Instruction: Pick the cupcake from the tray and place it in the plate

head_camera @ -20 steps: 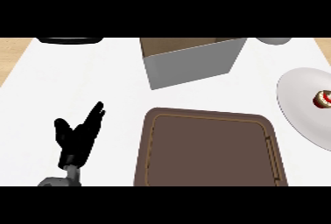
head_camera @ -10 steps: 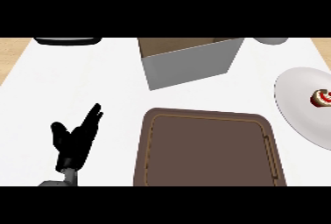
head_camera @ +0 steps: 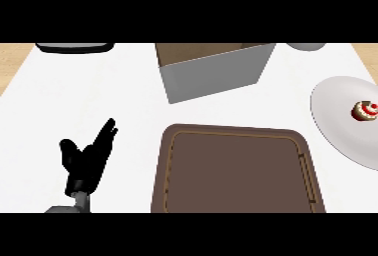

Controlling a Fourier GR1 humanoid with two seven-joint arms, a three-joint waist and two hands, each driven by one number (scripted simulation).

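Hardly anything has moved: I see the cupcake [head_camera: 365,110] sitting on the plate [head_camera: 332,122] at 3 o'clock, off the tray [head_camera: 236,175], so the left robot hand [head_camera: 83,162] rests at 8 o'clock, fingers apart, holding nothing.

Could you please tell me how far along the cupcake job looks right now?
Done: the cupcake sits on the white plate, and the brown tray shows no cupcake. In hand: nothing; the left hand rests open at the lower left, beside the tray. The right hand is out of view. Left to do: seemingly nothing.
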